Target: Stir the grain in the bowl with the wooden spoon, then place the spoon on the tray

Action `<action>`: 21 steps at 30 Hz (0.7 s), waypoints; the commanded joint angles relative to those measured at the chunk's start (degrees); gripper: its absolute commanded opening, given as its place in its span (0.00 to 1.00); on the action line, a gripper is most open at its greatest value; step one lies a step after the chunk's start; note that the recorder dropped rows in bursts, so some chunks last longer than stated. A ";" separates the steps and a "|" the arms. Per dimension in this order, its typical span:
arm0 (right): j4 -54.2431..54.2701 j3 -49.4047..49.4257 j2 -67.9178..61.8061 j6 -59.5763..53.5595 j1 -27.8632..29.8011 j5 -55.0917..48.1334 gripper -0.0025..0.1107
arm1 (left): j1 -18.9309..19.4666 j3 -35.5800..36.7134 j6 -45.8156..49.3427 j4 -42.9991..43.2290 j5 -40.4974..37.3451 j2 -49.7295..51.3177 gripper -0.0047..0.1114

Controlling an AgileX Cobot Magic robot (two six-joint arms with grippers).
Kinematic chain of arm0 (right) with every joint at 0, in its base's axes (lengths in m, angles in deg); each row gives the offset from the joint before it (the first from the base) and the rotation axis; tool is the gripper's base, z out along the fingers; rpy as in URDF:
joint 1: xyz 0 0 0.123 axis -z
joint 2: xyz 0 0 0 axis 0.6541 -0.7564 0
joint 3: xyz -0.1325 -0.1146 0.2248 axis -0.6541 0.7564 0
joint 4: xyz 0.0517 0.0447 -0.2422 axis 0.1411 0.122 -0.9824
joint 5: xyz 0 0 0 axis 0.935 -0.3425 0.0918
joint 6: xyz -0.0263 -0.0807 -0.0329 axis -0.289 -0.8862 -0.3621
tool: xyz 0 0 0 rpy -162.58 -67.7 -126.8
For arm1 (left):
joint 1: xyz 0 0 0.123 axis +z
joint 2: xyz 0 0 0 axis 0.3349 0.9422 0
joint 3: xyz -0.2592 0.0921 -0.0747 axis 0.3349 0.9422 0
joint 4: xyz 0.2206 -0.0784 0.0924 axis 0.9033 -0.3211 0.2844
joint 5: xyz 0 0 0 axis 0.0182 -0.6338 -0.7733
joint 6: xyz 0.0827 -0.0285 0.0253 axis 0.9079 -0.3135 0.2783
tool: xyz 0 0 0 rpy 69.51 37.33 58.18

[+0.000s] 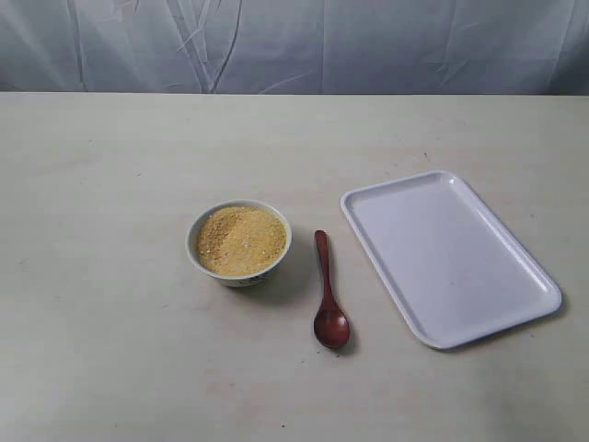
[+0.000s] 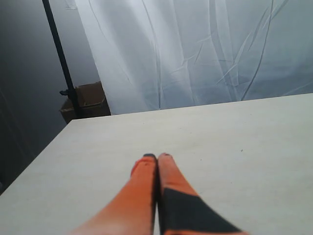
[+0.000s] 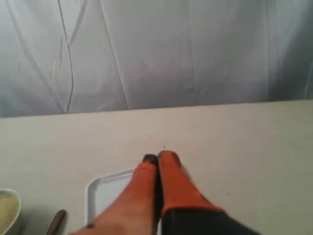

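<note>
left tool (image 2: 157, 156): tips together | right tool (image 3: 157, 157): tips together, high above table | wooden spoon (image 1: 329, 296): untouched, between bowl (image 1: 241, 278) and tray

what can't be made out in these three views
- Exterior view: the small round white bowl has an outside pattern too small to read; neither arm is in frame.
- Right wrist view: the shut orange right fingers hide much of the flat white rectangular tray; the golden-yellow grain and dark reddish-brown wooden spoon are cut off by the picture's edge.
- Left wrist view: only the shut left fingers and pale table; no task thing.
</note>
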 commanded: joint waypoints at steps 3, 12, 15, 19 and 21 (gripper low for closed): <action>0.34 -4.22 -10.34 -0.04 0.08 -0.57 0.02 | -0.36 0.18 -0.12 -0.07 0.31 -0.22 0.04; 7.10 -4.82 -15.10 -0.04 0.08 0.45 0.02 | -0.36 0.18 -0.12 -0.07 0.31 -0.22 0.04; 7.63 -7.86 -20.21 -0.04 0.08 -6.37 0.02 | -0.36 0.18 -0.12 -0.07 0.31 -0.22 0.04; 9.29 -14.24 -29.15 -0.34 0.08 -13.69 0.02 | -0.36 0.18 -0.12 -0.07 0.31 -0.22 0.04; 10.48 -17.27 -33.34 -2.15 -0.16 -17.55 0.02 | -0.36 0.18 -0.12 -0.07 0.31 -0.22 0.04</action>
